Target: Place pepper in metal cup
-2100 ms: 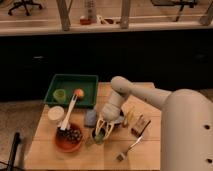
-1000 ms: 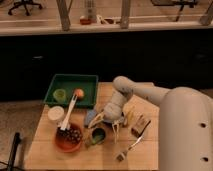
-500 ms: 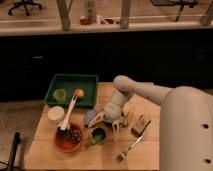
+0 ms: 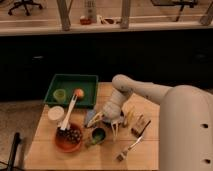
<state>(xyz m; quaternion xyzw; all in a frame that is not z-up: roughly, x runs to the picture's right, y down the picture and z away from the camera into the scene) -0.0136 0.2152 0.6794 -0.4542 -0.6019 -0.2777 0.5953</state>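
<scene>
The small dark metal cup [image 4: 98,134] stands on the wooden table [image 4: 150,107], right of the terracotta bowl [image 4: 68,140]. The inside of the cup looks green, and a small green piece, the pepper [image 4: 92,143], lies at its front-left rim. I cannot tell whether it rests inside or against the cup. My gripper [image 4: 115,129] hangs just right of the cup and a little above the table, fingers pointing more sideways than down, apart, with nothing between them.
A green tray [image 4: 70,80] at the back left holds a pale green cup [image 4: 60,95] and an orange-red fruit [image 4: 78,93]. A white cup [image 4: 55,113], a white-handled utensil [image 4: 69,112], a blue item [image 4: 91,118], a snack bar [image 4: 140,125] and a fork [image 4: 129,148] lie around.
My gripper has moved from over the metal cup to its right and risen slightly, uncovering the cup. In the last second nothing has visibly moved.
</scene>
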